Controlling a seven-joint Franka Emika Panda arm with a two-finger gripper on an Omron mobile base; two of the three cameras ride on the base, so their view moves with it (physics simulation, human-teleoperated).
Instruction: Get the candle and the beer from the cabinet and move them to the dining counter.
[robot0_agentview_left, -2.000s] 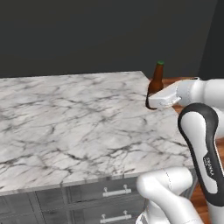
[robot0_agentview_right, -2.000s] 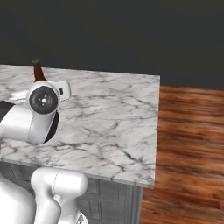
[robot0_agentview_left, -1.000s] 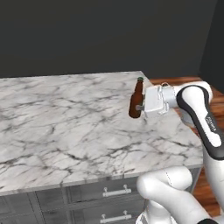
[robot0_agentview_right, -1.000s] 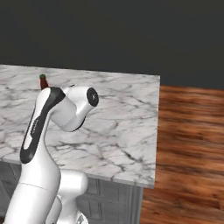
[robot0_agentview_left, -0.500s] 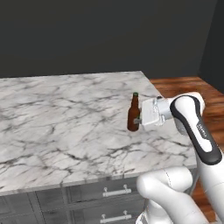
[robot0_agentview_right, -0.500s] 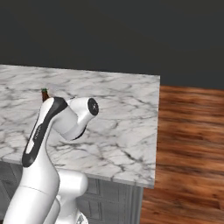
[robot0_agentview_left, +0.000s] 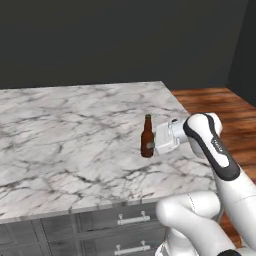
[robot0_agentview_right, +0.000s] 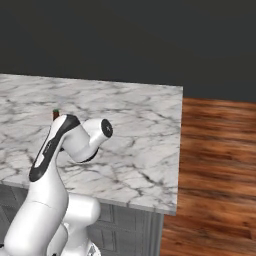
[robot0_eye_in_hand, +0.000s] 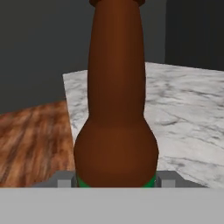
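No legible text, number or sign is presented. A label is carried on the bottle (robot0_agentview_left: 147, 143), but no lettering can be made out on it. A small light marking is borne on the black band of the arm (robot0_agentview_left: 216, 146), too small to be read.

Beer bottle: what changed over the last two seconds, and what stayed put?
The end effector carried the beer bottle from near the far right edge of the dining counter inward and toward the robot, lowering it. It tilted midway and is upright again now, its base well above the marble. The grip on the bottle held throughout. The counter and the camera views did not shift.
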